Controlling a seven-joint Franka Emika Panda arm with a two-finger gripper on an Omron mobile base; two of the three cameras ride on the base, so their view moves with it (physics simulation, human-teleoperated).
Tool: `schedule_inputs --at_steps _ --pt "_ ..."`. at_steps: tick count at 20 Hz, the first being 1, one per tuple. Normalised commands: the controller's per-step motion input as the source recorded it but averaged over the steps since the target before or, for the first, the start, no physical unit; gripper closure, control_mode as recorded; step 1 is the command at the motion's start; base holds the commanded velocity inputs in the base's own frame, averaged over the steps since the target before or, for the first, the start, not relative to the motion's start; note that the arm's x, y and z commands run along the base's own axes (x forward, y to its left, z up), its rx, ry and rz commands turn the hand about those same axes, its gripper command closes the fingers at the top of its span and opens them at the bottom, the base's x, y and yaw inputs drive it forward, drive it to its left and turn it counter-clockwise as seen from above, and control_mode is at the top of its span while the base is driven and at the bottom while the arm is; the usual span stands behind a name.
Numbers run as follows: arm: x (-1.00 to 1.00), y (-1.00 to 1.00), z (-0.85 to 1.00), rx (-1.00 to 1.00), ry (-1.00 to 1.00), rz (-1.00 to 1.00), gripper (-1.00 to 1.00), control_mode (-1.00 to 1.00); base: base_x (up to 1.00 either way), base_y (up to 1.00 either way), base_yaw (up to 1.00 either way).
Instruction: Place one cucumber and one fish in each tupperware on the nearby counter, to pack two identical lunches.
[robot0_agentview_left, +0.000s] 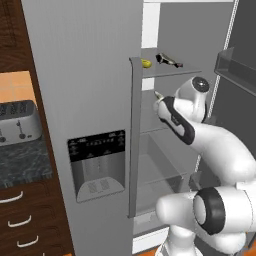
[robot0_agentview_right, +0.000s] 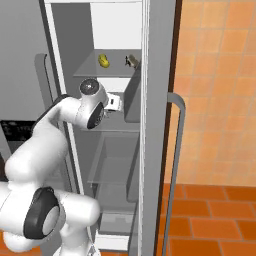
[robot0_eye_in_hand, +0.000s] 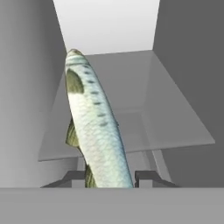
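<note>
Both base views look forward from behind the arm into the open grey fridge (robot0_agentview_left: 170, 150), sharing its glass shelves (robot0_agentview_right: 107, 70); the hand view sits close inside.

A cucumber (robot0_agentview_left: 146, 63) lies on the fridge shelf (robot0_agentview_left: 170, 70) and a fish is held in the gripper.

We lose the tail end of the fish (robot0_eye_in_hand: 98, 131) at six o'clock, behind the fingers (robot0_eye_in_hand: 146, 178), whose contact stays hidden. The toaster (robot0_agentview_left: 17, 122) is cropped at nine o'clock. On the upper shelf (robot0_agentview_right: 107, 70), the small dark item (robot0_agentview_right: 132, 61) is perhaps another fish.

Open grey fridge (robot0_agentview_left: 85, 100) w/ glass shelves, orange tile floor (robot0_agentview_right: 210, 220).
</note>
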Motion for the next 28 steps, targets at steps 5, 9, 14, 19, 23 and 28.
schedule_inputs --at_steps 5,9,14,19,23,28 --pt "-1.0 -0.02 0.6 -0.01 0.13 -0.02 1.0 -1.0 0.0 0.0 0.0" --pt "-1.0 -0.02 -0.01 -0.04 0.05 0.0 1.0 -1.0 0.0 0.0 0.0" --pt "-0.98 0.01 -0.11 -0.08 0.0 0.1 1.0 -1.0 0.0 0.0 0.0" --pt "-0.2 0.0 -0.01 -0.02 0.0 0.03 1.0 1.0 -0.78 0.58 0.17" --pt "0.0 0.0 0.0 0.0 0.0 0.0 1.0 1.0 -0.51 1.0 0.2" --pt "0.0 0.0 0.0 0.0 0.0 0.0 1.0 1.0 -0.11 1.0 0.19"
